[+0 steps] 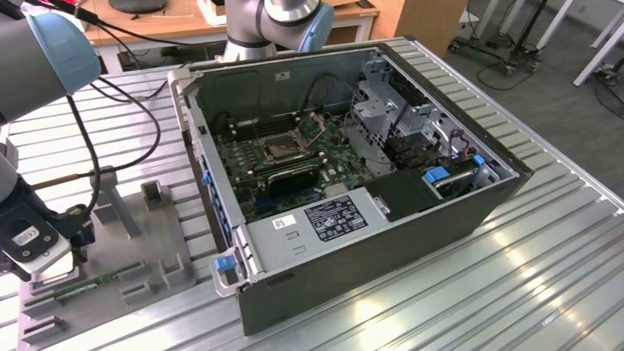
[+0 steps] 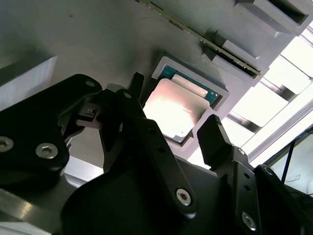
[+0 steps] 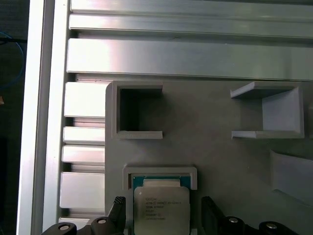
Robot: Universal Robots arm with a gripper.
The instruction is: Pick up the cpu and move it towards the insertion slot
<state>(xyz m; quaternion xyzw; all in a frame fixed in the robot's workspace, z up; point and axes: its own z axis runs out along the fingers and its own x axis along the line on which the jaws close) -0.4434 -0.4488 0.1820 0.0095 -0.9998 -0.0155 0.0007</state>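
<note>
Second wrist view: claw [image 2: 173, 100] wide w/ 2 fingers [image 2: 215, 139] astride 1 cpu [image 2: 171, 111].

Grey pocket rim [image 3: 159, 172] hems the cpu [image 3: 161, 209] between spread jaws.

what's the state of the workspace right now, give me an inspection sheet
surface: ribbed metal table with a grey tray on it
job's things: chip lies flat in its tray pocket, not lifted; socket sits inside the open computer case
clutter: green memory stick on the tray
hand: hand open, one finger on each side of the chip, gaps visible
cables: black cables over the table at the exterior view's left
surroundings: wooden desk, grey floor
</note>
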